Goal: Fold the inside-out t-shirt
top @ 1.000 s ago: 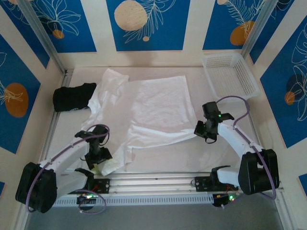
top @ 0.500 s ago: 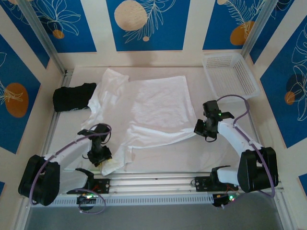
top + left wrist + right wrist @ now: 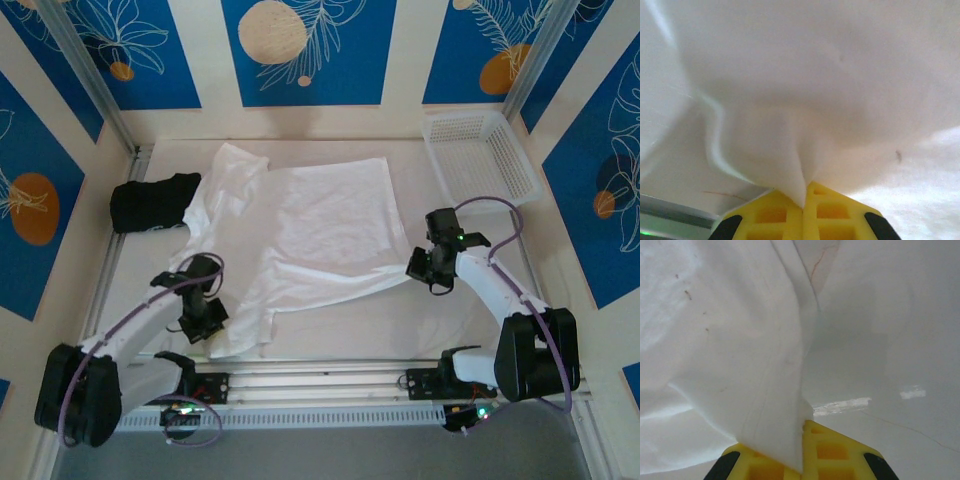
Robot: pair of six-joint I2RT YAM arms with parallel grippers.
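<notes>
Since a second ago, a small drift of the left hand (image 3: 201, 322) up and left in the top view, with its pads brought together onto the lower-left corner of the inside-out t-shirt (image 3: 320, 225); the yellowish patch showing back then at the lower left was that hand's own open fingers, now closed on the cloth. Hardly any shift of the right hand (image 3: 422, 268). From the left wrist, a pinch of white fabric drawn to a point between the closed yellow fingers (image 3: 772, 215); from the right wrist, likewise closed fingers (image 3: 832, 455), with a hanging fold of the shirt's edge nipped between them. Find the t-shirt spread over the middle of the table (image 3: 400, 325), one sleeve toward the upper left just beside, perhaps touching, the black folded garment (image 3: 150, 203), its right edge short of the white basket (image 3: 520, 170) at upper right. Judged as a grasp just made at both lower corners, with lifting and folding not yet done. Risks from here: slipping out of so thin a pinch under a hard pull; lifting unevenly and twisting the body of the shirt; dragging the upper-left sleeve over the black garment; catching one layer alone at the left and opening the shirt instead of folding it.
</notes>
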